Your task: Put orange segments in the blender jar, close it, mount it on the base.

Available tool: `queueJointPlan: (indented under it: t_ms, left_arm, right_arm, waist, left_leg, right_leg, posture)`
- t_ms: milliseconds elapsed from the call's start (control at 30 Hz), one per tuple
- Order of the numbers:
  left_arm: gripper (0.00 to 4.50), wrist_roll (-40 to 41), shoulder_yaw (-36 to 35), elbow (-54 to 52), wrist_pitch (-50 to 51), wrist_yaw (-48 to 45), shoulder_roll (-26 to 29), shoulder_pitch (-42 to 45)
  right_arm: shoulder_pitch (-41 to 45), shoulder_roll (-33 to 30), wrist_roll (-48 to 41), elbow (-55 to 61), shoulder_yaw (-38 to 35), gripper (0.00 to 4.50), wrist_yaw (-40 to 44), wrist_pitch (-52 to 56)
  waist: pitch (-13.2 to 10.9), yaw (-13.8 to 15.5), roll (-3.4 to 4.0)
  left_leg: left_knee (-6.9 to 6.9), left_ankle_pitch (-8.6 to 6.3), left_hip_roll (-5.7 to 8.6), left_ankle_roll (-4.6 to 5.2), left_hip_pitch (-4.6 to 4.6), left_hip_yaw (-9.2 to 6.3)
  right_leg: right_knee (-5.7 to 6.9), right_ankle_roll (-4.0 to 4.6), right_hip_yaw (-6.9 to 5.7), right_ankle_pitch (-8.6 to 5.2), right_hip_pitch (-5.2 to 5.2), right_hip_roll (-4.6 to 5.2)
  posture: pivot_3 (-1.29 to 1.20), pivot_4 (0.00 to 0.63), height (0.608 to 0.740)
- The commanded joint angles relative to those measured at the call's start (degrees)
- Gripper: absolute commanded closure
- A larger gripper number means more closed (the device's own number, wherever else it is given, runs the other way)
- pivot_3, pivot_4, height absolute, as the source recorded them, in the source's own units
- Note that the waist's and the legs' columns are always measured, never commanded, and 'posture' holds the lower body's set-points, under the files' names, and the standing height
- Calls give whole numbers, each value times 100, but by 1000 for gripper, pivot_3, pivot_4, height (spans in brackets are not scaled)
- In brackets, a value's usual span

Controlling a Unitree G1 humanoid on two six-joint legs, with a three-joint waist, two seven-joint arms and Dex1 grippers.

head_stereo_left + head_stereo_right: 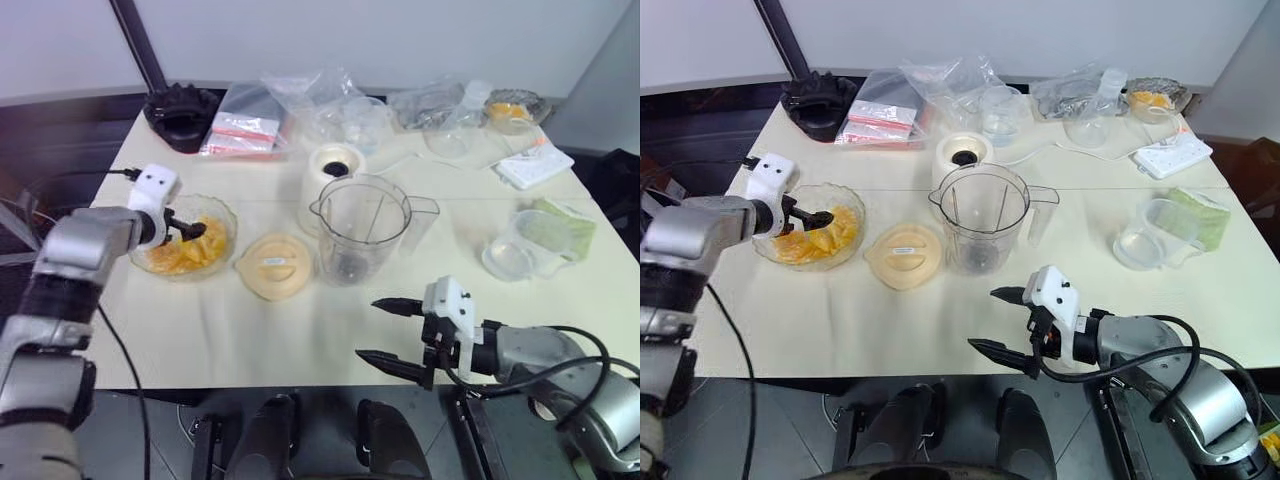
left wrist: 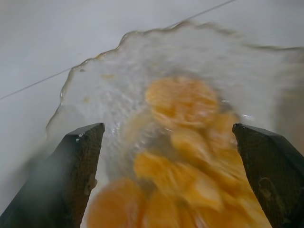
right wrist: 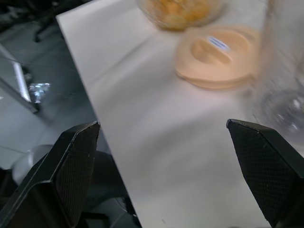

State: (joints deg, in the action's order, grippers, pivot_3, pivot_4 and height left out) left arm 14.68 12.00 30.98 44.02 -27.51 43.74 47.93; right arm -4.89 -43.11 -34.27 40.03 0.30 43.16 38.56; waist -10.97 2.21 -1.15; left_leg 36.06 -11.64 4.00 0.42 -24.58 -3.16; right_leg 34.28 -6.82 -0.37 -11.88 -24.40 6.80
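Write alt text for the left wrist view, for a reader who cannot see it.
Open left gripper hangs over orange segments piled in a clear scalloped glass bowl, one dark jaw on each side. The bowl sits on a pale table.

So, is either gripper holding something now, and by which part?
Nothing is held. The left gripper is open over the orange segments in the glass bowl; the right gripper is open above the table edge.

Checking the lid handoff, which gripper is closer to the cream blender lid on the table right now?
Left. The left gripper is open over the glass bowl of orange segments, right beside the lid. The right gripper hangs open at the table's near edge, farther off.
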Motion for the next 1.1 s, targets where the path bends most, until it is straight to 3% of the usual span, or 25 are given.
queueJointPlan:
  t_ms: [33,333,733,833,1067,1100]
  left_arm:
    - [0,-521,3,1128,-733,-93,-321,539]
    - [0,-944,-365,3177,-1652,-75,-1205,1274]
    - [0,-1333,-674,4062,-1469,-109,-1656,1449]
    - [875,-1378,-782,4099,-1383,-75,-1688,1464]
    - [4448,-1510,-894,4067,-1491,-21,-1701,1443]
    - [4448,-1544,-893,4061,-1509,10,-1700,1444]
  right_arm:
    - [-151,27,98,92,-94,24,11,-257]
    - [-339,-2,52,241,-243,24,-68,-238]
    - [-250,59,105,275,-233,24,-309,-209]
    - [-205,96,104,297,-194,0,-400,-185]
    - [-487,112,98,467,-256,0,-464,-252]
    - [-508,112,101,466,-260,0,-459,-265]
  waist:
    - [1,6,-4]
    - [-1,9,-13]
    - [9,27,-17]
    - [10,29,-17]
    - [11,7,-16]
    - [11,6,-16]
  left_leg:
    - [0,0,0,1,0,-1]
    - [11,2,-1,3,-2,-4]
    - [26,0,3,0,14,-6]
    - [33,-4,4,-5,15,-9]
    - [38,-4,4,-6,16,-11]
    - [39,-4,4,-6,16,-11]
  right_leg:
    - [0,-3,0,2,1,1]
    - [3,-41,-1,23,4,0]
    - [2,-61,-1,35,35,1]
    - [1,-63,-3,37,41,1]
    - [4,-66,-3,39,43,1]
    - [4,-66,-3,39,42,1]
  posture:
    - [0,150,740]
    - [0,150,740]
    - [0,150,740]
    - [0,150,740]
    - [0,150,740]
    - [0,150,740]
